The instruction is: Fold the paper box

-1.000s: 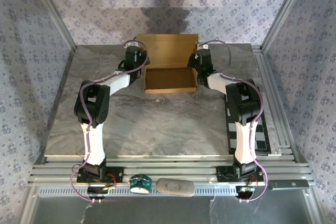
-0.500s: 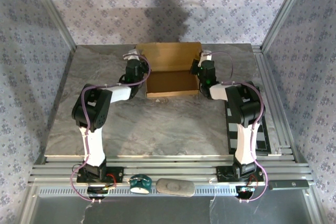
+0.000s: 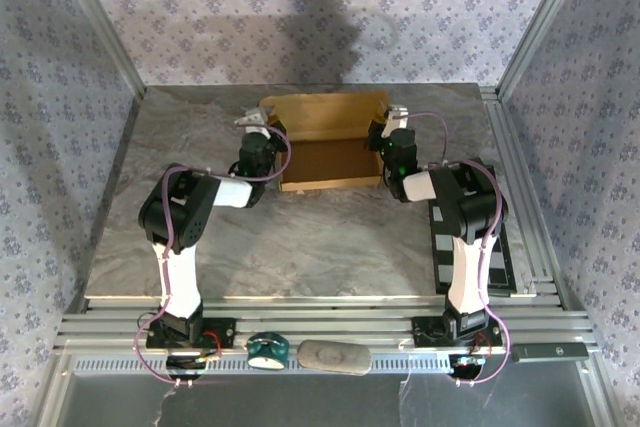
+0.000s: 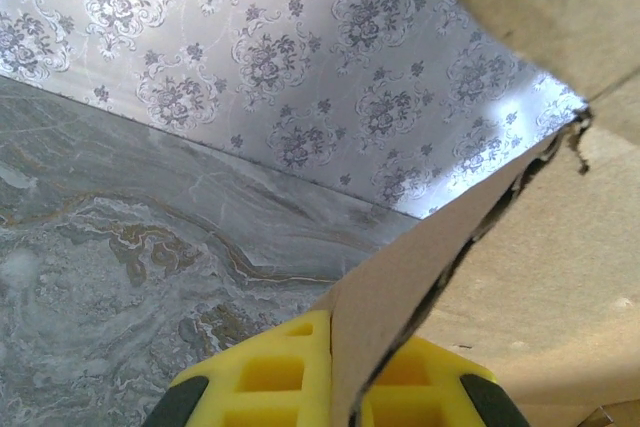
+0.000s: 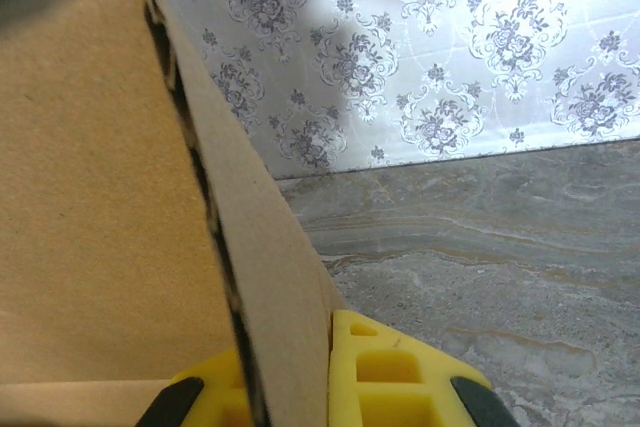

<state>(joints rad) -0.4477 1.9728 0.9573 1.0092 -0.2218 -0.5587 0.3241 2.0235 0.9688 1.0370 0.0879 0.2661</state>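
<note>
Top external view: the paper box sits at the far middle of the grey marbled table. Its long axis runs left to right. The shallow tray opens upward and toward the camera, and a broad flap stands along its far side. The left gripper is at the box's left end and the right gripper is at its right end; each touches an end wall.

Left wrist view: the left gripper is clamped on a thin cardboard wall of the paper box. The wall's edge rises between the yellow fingers and tilts up to the right.

Right wrist view: the right gripper is pinched on a cardboard wall of the paper box. The wall runs up to the left from between the yellow fingers.
</note>
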